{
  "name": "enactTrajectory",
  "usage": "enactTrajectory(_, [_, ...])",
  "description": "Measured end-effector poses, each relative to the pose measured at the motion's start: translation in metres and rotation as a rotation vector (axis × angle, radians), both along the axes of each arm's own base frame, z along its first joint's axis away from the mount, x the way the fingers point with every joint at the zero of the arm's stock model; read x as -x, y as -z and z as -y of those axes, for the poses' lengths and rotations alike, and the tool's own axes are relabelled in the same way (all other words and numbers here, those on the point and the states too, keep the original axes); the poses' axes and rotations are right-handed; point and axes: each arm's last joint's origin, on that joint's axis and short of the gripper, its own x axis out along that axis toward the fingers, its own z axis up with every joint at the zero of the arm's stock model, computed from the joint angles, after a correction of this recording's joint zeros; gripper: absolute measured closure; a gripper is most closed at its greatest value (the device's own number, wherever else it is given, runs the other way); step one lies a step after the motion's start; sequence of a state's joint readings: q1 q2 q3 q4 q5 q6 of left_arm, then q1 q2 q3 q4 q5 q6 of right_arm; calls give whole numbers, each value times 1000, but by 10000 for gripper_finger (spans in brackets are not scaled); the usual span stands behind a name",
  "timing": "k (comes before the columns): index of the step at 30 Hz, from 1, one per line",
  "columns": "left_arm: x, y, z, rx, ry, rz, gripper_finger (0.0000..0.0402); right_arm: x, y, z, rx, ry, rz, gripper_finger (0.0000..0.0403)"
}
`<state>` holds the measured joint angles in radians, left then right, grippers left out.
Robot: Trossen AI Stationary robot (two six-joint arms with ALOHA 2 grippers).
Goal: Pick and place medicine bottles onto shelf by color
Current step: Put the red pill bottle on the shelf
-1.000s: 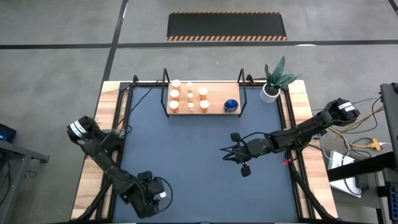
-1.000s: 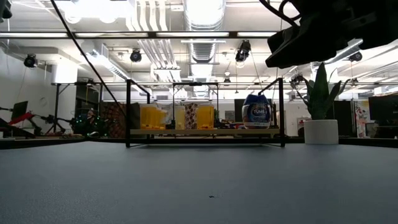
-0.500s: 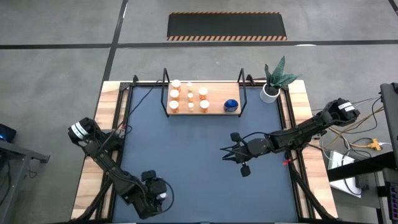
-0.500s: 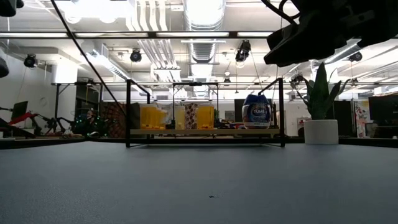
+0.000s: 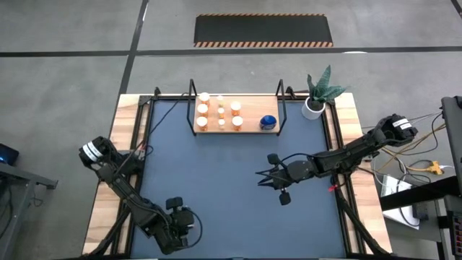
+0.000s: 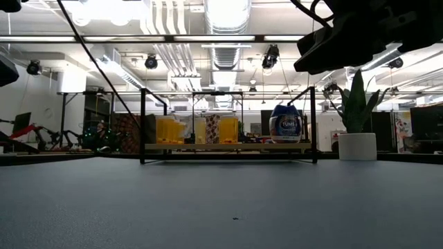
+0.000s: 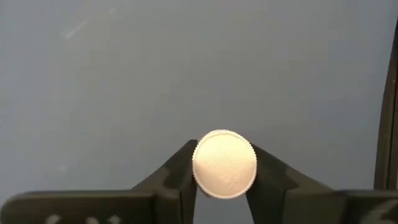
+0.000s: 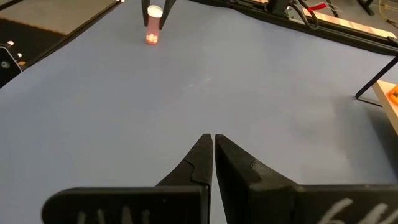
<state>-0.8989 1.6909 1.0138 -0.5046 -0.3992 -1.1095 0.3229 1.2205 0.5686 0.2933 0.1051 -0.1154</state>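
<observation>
A: Left gripper [image 7: 224,180]?
B: Near front-left corner of the dark-blue mat [image 5: 231,195]. Left wrist view: fingers [image 7: 177,171] pressed on both sides of a white-capped bottle [image 7: 224,164], cap sits right between them, touching each. Clamped on it.
A: Seen from elsewhere?
B: Right wrist view, far off: same bottle [image 8: 152,28], orange body, white cap, upright, pinched at the cap, base at or just over the mat, can't tell which. High view shows only a pale spot at the gripper [image 5: 182,222].
A: Right gripper [image 8: 212,155]?
B: Over the mat's right-middle [image 5: 266,178], fingertips [image 8: 202,152] pressed together, nothing between them. Well apart from the bottle.
A: Shelf?
B: Light-wood shelf [image 5: 249,126] with black wire ends at the far edge. Orange bottles [image 5: 220,114] with white caps clustered on its left half, the blue bottle [image 5: 268,122] alone toward the right end. Low view: orange ones [image 6: 197,129] left, blue one [image 6: 285,124] right.
A: Other?
B: Potted plant [image 5: 316,97] at the far-right corner, beside the shelf.
</observation>
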Motion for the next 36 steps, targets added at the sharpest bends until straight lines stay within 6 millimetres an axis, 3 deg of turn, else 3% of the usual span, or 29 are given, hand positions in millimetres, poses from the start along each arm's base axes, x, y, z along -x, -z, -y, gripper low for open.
enactTrajectory(5, [-3, -2, 0, 7, -8, 6, 328, 0, 1, 0, 2, 0, -7, 394])
enactTrajectory(12, [-20, -14, -6, -33, -11, 71, 298, 1, 2, 0, -2, 5, -26, 394])
enactTrajectory(20, [-61, -24, -44, -89, -77, 92, 293, 1, 2, 0, -78, 41, -43, 388])
enactTrajectory(28, [-99, -37, -83, -176, -35, 169, 291, 2, 2, -3, -142, 59, -49, 309])
enactTrajectory(36, [-127, -52, -102, -260, 110, 360, 291, -14, 12, -9, -179, 60, 30, 216])
